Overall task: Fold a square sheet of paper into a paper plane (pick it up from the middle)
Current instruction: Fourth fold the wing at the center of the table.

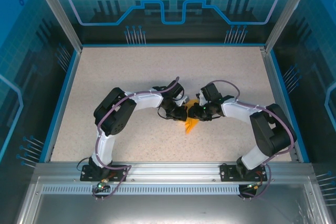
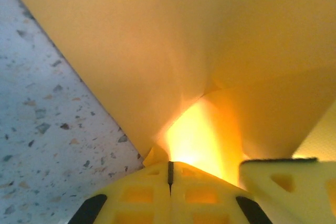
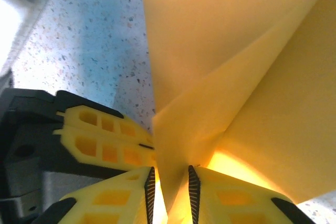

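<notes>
Speckled tbl [image 1: 131, 77], blue walls [image 1: 31, 51], orange paper [image 1: 191, 123].

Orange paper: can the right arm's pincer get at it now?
Probably yes: the orange paper sits inside the slightly open right pincer, with nothing in the way; the left pincer grips it close by.

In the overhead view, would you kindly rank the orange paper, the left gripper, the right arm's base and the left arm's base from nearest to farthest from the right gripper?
From the right gripper:
1. orange paper, at its fingertips, mid-table.
2. left gripper, just to its left.
3. right arm's base, near edge, right.
4. left arm's base, near edge, left.
</notes>
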Controlling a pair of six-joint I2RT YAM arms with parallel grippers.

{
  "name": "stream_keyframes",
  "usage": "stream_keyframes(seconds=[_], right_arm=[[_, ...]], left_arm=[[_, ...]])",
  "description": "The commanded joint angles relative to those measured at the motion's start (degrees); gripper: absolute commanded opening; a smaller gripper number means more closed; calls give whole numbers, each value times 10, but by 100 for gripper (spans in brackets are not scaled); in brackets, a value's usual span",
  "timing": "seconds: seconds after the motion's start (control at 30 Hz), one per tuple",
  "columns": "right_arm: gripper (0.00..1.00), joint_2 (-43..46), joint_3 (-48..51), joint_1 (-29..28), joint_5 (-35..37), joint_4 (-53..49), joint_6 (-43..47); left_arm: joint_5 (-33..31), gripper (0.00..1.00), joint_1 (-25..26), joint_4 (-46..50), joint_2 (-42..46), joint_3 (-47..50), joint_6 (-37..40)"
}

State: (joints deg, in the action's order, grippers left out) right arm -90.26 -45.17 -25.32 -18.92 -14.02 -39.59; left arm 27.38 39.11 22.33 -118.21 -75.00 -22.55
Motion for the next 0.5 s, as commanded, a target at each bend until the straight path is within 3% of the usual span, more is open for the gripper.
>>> stream_keyframes(seconds=[0.0, 0.47], right_arm=[[29, 31, 10, 15, -14, 24, -8], [30, 52, 34, 30, -48, 58, -33]], left_arm=[[-12, 0, -4, -5, -15, 17, -3], [-11, 0, -7, -9, -14, 20, -2]])
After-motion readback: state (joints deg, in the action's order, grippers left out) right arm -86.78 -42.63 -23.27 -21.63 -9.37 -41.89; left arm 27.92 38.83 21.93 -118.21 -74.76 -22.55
